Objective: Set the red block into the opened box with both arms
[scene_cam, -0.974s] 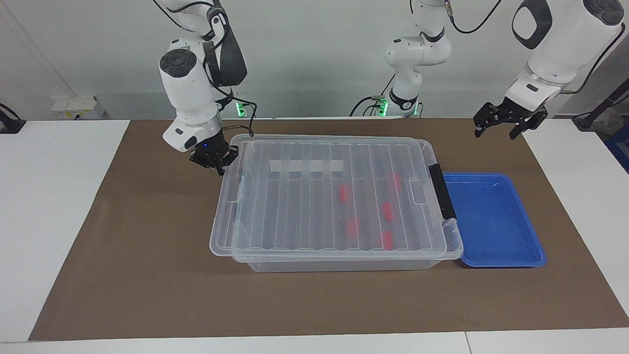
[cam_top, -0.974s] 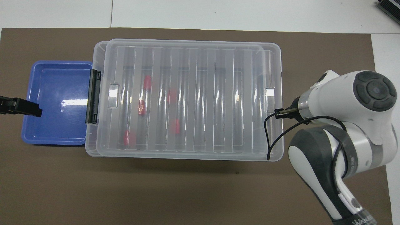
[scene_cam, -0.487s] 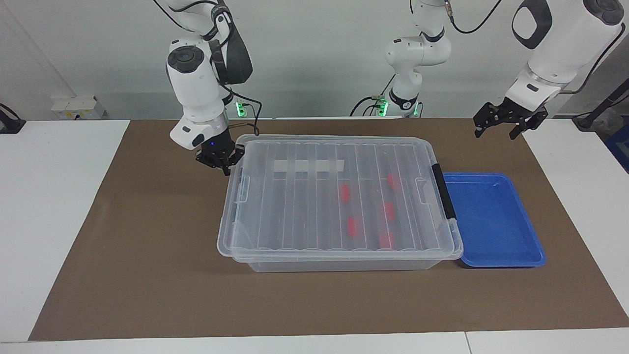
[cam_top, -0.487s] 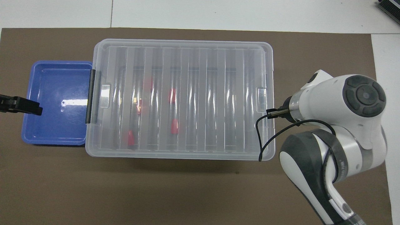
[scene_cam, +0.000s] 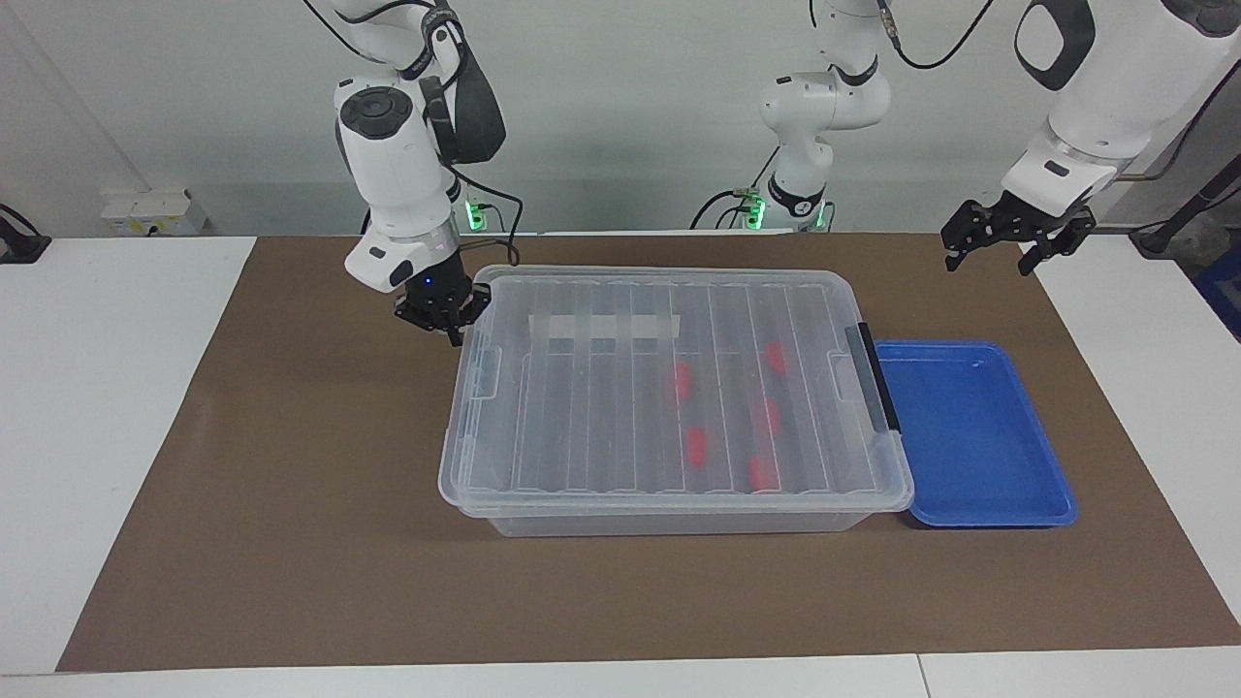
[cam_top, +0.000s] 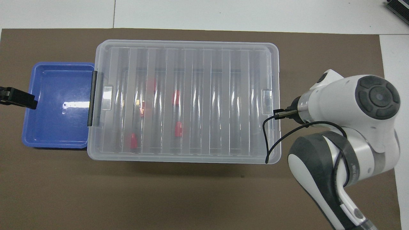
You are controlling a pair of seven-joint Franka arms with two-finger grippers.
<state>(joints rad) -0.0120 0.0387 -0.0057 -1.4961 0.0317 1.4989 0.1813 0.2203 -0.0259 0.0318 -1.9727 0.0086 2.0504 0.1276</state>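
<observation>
Right tool (scene_cam: 441,315) fingers together, empty, just off the middle of the box's short side at the right arm's end; ribbed lid (cam_top: 182,99) sits flat on the box; five red blocks (scene_cam: 683,381) inside under it; blue tray (scene_cam: 970,431) beside the box; left tool (scene_cam: 1013,242) fingers apart, raised over the tabletop (scene_cam: 291,543) near the tray.

The box (scene_cam: 669,388) was big and clear, and it sat flat on the brown mat. Its ribbed lid (cam_top: 183,99) lay shut on top. A black handle (scene_cam: 871,378) was on one end. Five red blocks (scene_cam: 696,446) lay inside, seen through the lid, toward the handle end.
</observation>
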